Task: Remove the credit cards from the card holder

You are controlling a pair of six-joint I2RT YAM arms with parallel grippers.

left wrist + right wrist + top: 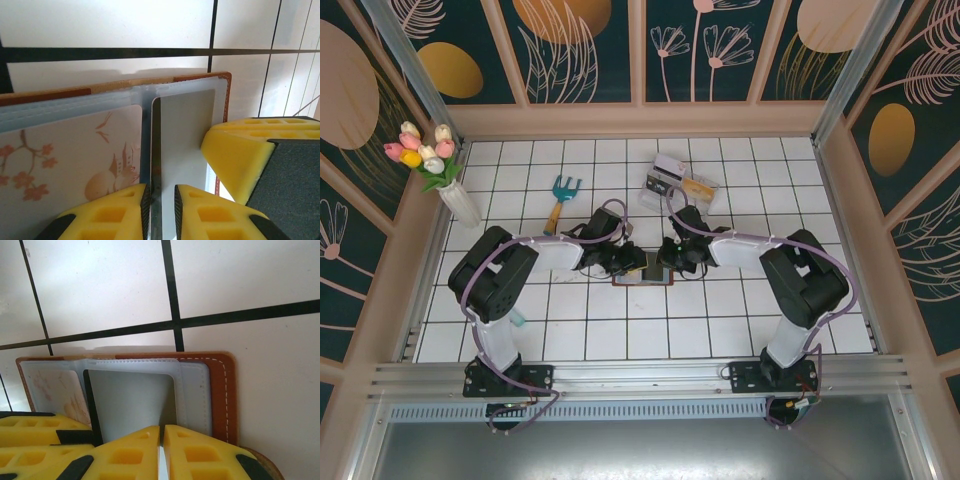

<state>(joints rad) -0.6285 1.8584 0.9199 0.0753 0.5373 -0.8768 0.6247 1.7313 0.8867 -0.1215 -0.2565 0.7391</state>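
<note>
The reddish-brown card holder (642, 279) lies open on the white tiles between both grippers. In the left wrist view its brown rim (50, 95) frames blue-grey pockets; a yellowish credit card (70, 165) with a blossom print sits in the left pocket. A grey credit card (156, 150) with a dark stripe lies flat in the right pocket, below my left gripper (161, 189) fingers. My right gripper (161, 429) is slightly open over a pale pocket leaf of the card holder (222, 390), beside the grey card (92, 405).
A teal-headed garden fork (562, 195) lies behind the left arm. A clear plastic box (678, 182) sits behind the right gripper (665, 256). A vase of tulips (460, 200) stands at the far left wall. Raised walls ring the tiled floor.
</note>
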